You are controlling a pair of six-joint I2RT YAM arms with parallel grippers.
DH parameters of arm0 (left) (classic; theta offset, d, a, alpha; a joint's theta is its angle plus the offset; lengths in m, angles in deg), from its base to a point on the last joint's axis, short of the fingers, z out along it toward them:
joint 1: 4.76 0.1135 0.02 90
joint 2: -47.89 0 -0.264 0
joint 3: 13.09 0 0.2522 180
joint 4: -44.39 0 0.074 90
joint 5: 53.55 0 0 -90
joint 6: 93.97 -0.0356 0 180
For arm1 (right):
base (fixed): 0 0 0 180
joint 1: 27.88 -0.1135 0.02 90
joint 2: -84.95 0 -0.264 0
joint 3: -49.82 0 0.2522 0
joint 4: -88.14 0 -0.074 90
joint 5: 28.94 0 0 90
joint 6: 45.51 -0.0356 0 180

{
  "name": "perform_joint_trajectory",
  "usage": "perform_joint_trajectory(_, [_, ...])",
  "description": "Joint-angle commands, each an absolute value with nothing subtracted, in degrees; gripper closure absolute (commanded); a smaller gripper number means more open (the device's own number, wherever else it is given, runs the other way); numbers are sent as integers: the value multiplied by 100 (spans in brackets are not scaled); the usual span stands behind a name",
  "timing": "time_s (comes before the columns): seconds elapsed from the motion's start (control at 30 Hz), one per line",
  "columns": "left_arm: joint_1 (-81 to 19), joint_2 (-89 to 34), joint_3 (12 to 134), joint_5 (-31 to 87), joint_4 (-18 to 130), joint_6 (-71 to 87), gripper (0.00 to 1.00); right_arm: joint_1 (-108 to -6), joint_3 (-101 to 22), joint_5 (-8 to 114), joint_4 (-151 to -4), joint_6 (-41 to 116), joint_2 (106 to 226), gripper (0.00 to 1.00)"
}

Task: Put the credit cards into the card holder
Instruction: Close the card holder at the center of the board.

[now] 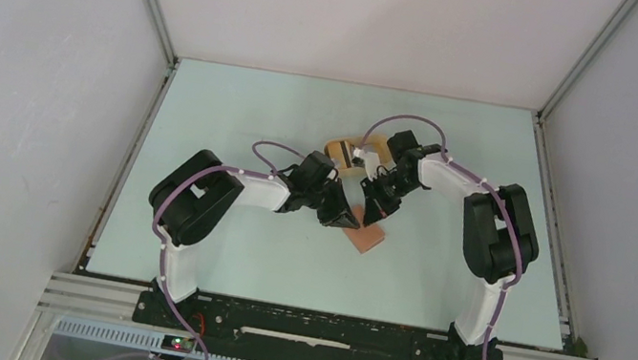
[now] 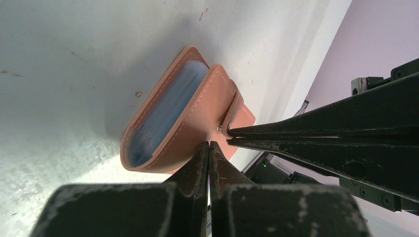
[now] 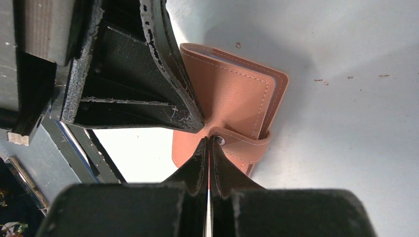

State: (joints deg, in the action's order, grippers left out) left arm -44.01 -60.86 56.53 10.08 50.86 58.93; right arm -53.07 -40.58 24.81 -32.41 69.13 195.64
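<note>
The reddish-brown card holder [image 1: 370, 239] lies at the table's middle, folded nearly shut. In the left wrist view the card holder [image 2: 192, 118] gapes on its left side, and blue-grey layers [image 2: 163, 113] show inside; I cannot tell cards from lining. My left gripper [image 2: 208, 144] is shut, with its tips pressed on the cover beside the snap. My right gripper [image 3: 208, 139] is shut, and its tips pinch the end of the snap tab [image 3: 247, 145]. In the top view both grippers [image 1: 349, 222] [image 1: 374, 220] meet over the holder. A loose card shows in the yellow tray.
A yellow oval tray [image 1: 344, 150] sits just behind the grippers, partly hidden by the right arm. White walls enclose the pale table [image 1: 238, 119] on three sides. The two arms nearly touch above the holder.
</note>
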Motion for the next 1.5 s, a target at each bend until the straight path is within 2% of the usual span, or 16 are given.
perform_joint_trajectory(0.0, [-4388, -6421, 5648, 1499, 5618, 5580, 97, -5641, -3893, 2245, -3155, 6670, 19575, 100])
perform_joint_trajectory(0.4, [-4383, -6382, 5518, 1492, 5443, 5640, 98, -5553, -3903, 2735, -3506, 6130, 19759, 100])
perform_joint_trajectory(1.13, [-4382, -6345, 5366, 1439, 5188, 5714, 97, -5546, -4428, 3089, -3084, 5948, 20675, 100])
perform_joint_trajectory(1.27, [-4379, -6334, 5354, 1422, 5165, 5715, 97, -5434, -4442, 2327, -3016, 6257, 20294, 70])
perform_joint_trajectory(1.33, [-4365, -6320, 5349, 1412, 5166, 5714, 96, -5343, -4488, 1873, -2950, 6376, 20035, 58])
perform_joint_trajectory(1.47, [-4342, -6271, 5322, 1413, 5164, 5707, 96, -5152, -4477, 1201, -2784, 6748, 19469, 51])
